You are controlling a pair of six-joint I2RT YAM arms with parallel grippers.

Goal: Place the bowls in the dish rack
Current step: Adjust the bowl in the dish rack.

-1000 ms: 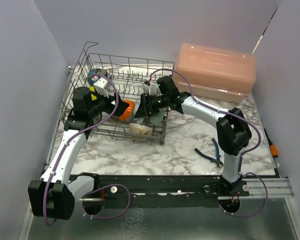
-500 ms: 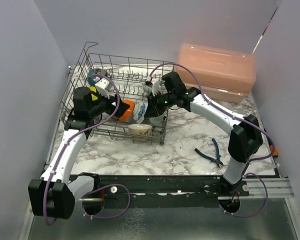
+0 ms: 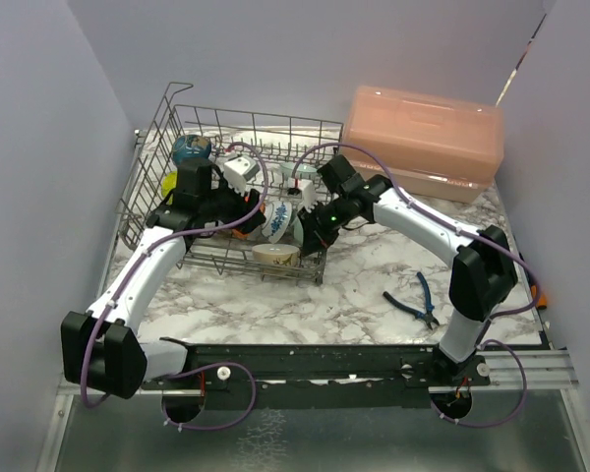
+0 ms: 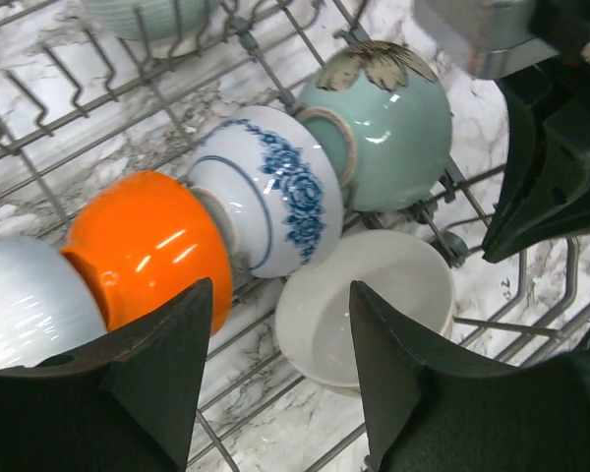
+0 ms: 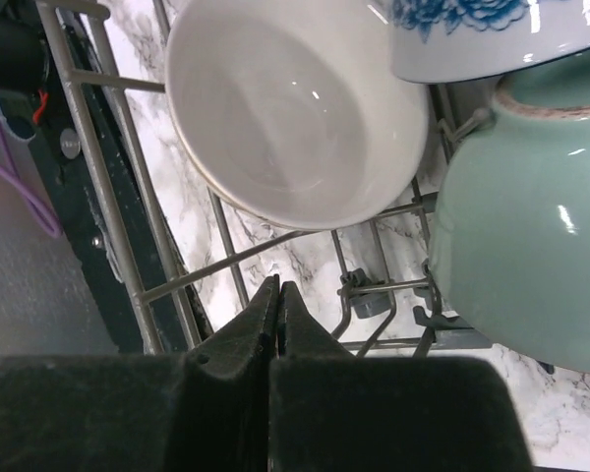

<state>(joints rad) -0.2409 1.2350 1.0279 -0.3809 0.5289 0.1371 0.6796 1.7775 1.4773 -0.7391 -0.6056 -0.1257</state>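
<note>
The dish rack (image 3: 257,124) holds a row of bowls on edge. In the left wrist view they run white (image 4: 20,295), orange (image 4: 147,241), blue-patterned white (image 4: 265,192) and pale teal (image 4: 383,123). A beige bowl (image 4: 369,300) lies mouth-up on the rack floor. My left gripper (image 4: 280,344) hovers open over the orange and beige bowls, holding nothing. My right gripper (image 5: 278,290) is shut and empty, just right of the beige bowl (image 5: 295,108) and beside the teal bowl (image 5: 531,246), at the rack's near right corner (image 3: 305,234). A dark blue bowl (image 3: 189,147) sits at the rack's far left.
A pink lidded box (image 3: 423,138) stands at the back right. Blue-handled pliers (image 3: 413,300) lie on the marble table right of the rack. The rack's wires (image 5: 108,197) and tines (image 4: 39,108) surround both grippers. The right arm (image 4: 551,147) is close to my left gripper.
My left gripper has moved right over the row of bowls and its jaws have narrowed. My right gripper has shut empty and dropped toward the rack's near right corner.
</note>
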